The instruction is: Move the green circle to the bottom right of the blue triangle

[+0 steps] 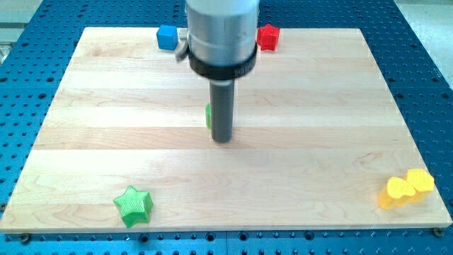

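Green circle (209,115) mostly hidden behind my tip (222,139), touching at 10 o'clock, ready for push. No jaws, just rod. Blue triangle not seen.

Robotics lab, blue perforated bench (425,42), wooden board (297,142)

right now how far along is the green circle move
Done: nothing yet looks placed. In hand: my tip sits mid-board against a green block, mostly hidden behind the rod, probably the green circle. Left: the whole push toward the blue block at the view's top edge; its shape isn't clear from here.
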Available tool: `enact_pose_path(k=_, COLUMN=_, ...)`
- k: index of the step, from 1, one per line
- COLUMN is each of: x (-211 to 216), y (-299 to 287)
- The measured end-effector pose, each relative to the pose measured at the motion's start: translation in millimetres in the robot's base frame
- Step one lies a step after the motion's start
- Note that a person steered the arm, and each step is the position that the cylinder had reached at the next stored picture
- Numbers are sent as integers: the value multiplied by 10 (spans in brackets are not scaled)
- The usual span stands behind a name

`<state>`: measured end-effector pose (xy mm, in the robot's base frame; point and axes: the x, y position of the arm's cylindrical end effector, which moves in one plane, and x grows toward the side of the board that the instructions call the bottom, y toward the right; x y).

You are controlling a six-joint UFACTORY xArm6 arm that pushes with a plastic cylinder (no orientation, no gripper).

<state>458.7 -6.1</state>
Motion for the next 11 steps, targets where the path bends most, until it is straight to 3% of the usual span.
enact_pose_path(k=2, x=-467, y=-49)
enact_pose_path(k=4, x=-159, y=-338)
enact_pose_path(k=6, x=-1012, y=-365)
enact_pose_path(k=7, x=-857, y=-440)
enact_pose_path(k=10, x=-1200, y=-266)
enact_pose_path(k=11, x=-422, y=-142)
